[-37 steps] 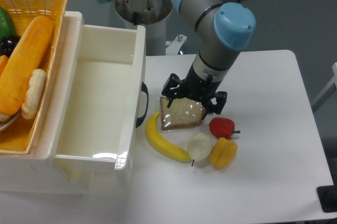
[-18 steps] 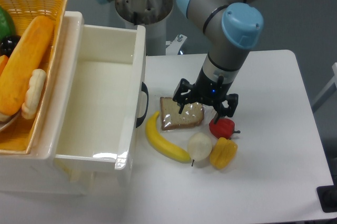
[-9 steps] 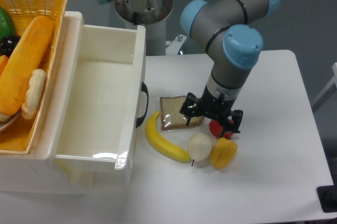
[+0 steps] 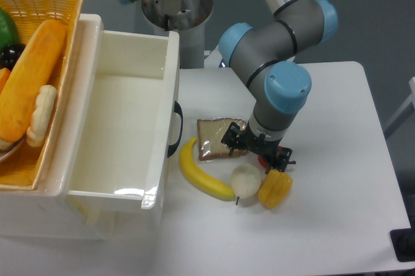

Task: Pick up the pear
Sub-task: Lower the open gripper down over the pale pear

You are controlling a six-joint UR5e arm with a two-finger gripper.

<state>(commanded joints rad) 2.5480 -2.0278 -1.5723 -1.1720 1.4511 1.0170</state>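
Note:
The pear [image 4: 246, 179] is a small pale cream fruit with a thin dark stem pointing toward the table's front. It lies on the white table between a yellow banana [image 4: 202, 172] on its left and a lumpy yellow-orange pepper [image 4: 275, 188] on its right. My gripper [image 4: 257, 151] hangs just behind and above the pear, pointing down. Its jaws stand apart with nothing between them, so it is open. It does not touch the pear.
A bagged bread slice [image 4: 216, 138] lies behind the banana. A red pepper [image 4: 271, 160] is mostly hidden under the gripper. A white bin [image 4: 162, 127] with a black handle stands at the left, beside a wicker basket [image 4: 45, 0] of food.
The gripper has travelled from over the bread slice forward and to the right, then dropped lower, ending close above the pear and red pepper. The fruits have not moved.

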